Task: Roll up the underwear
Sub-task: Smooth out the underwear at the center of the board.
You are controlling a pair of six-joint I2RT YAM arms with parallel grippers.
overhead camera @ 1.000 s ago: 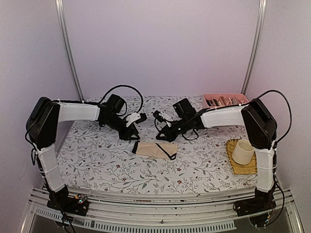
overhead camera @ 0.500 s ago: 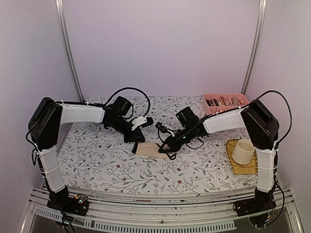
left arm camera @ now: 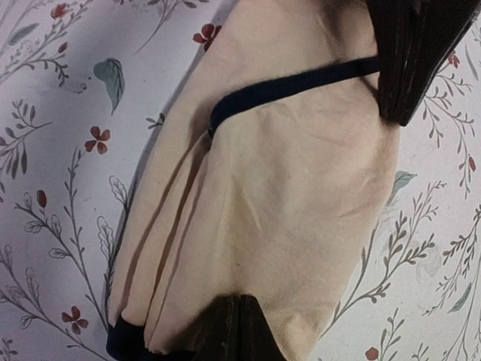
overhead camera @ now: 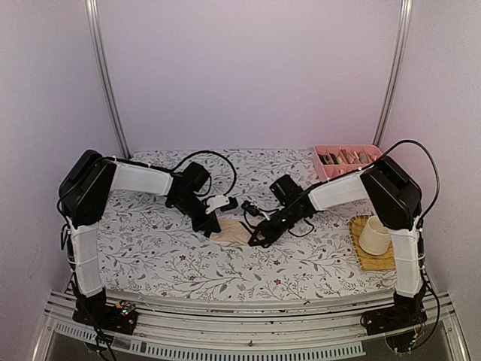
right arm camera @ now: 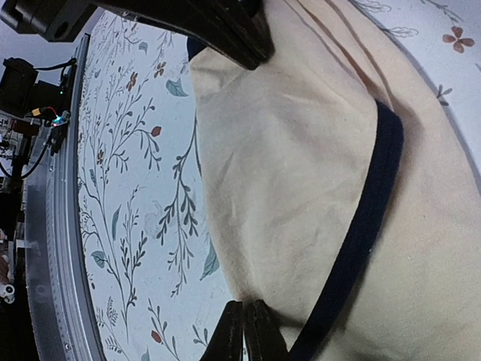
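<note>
Both arms have come down and drawn inward since a second ago, and the beige underwear [overhead camera: 234, 232] still lies spread out between them on the flowered tablecloth [overhead camera: 150, 248], about midway across the table. The left gripper [overhead camera: 211, 226] has its fingers drawn together on the cloth's left end. The right gripper [overhead camera: 257, 239] is pinched tight on the right end, just beside the black edging [right arm camera: 361, 226].

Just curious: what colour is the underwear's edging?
Dark, near-black edging on beige underwear; clearest in right wrist view.
</note>
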